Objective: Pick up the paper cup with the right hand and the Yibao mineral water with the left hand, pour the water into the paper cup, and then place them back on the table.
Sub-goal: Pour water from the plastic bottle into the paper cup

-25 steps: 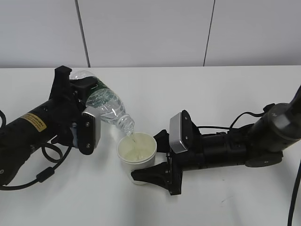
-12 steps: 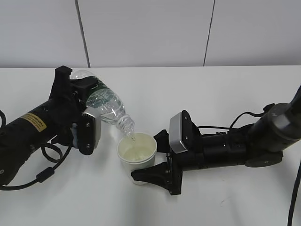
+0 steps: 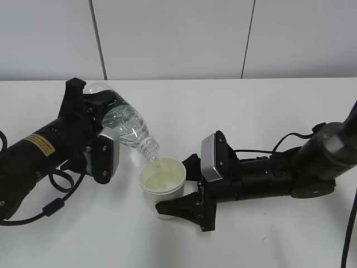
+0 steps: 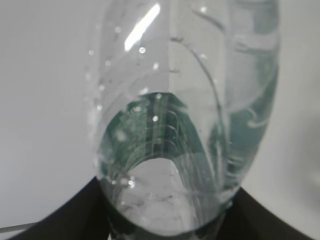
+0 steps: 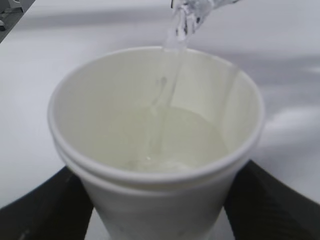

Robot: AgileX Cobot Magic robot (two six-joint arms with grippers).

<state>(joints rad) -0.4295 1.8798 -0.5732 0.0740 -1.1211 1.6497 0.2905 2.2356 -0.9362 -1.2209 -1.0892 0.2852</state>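
Now the left hand [image 3: 92, 131] grips the bottle [image 3: 125, 125], tilted neck-down to the right, its mouth just above the cup [image 3: 162, 180]. Water [image 5: 170, 65] streams into the cup, which the right hand [image 3: 184, 187] clasps just above the table [image 3: 251, 106], near centre.

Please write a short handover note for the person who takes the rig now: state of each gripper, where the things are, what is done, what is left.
Left hand: shut on the Yibao mineral water, tilted mouth-down over the cup.
Right hand: fingers on both sides of the paper cup, holding it upright just above the table.
Done: both things picked up; pouring is under way. A thin stream of water falls into the cup, which is partly filled.
Left: finish pouring, bring the bottle upright, set the bottle and the cup back on the table, open both grippers.
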